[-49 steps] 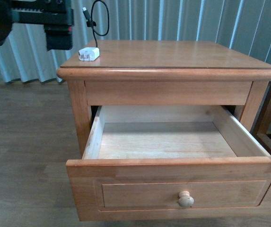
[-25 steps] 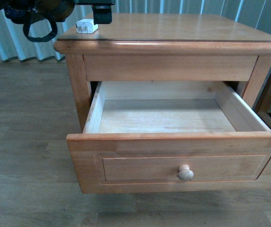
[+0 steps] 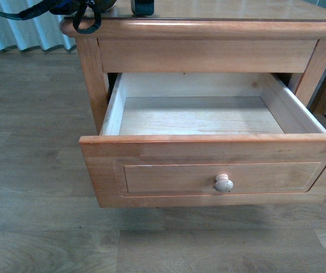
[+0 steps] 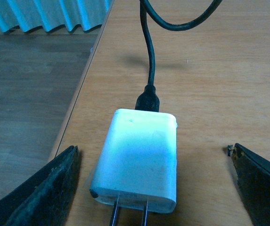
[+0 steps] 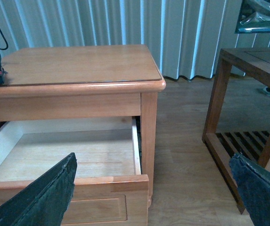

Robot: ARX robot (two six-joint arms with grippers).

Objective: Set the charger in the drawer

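Note:
The charger, a white plug block with its prongs toward the camera, lies flat on the nightstand top near its edge. Its black cable runs away from the block and curls upward. My left gripper is open and straddles the block, one dark finger on each side, neither touching it. The drawer stands pulled out below with a bare pale interior and a round knob. My right gripper is open and holds nothing, off the drawer's right front corner. In the front view the charger is out of sight.
The left arm's cables hang over the nightstand's top left corner. A darker wooden side table with a slatted lower shelf stands to the right of the nightstand. Wood floor surrounds it, with pleated curtains behind.
The front view has dropped, so the nightstand top and charger have slid out of its upper edge. The left arm has shifted right along the top toward the charger.

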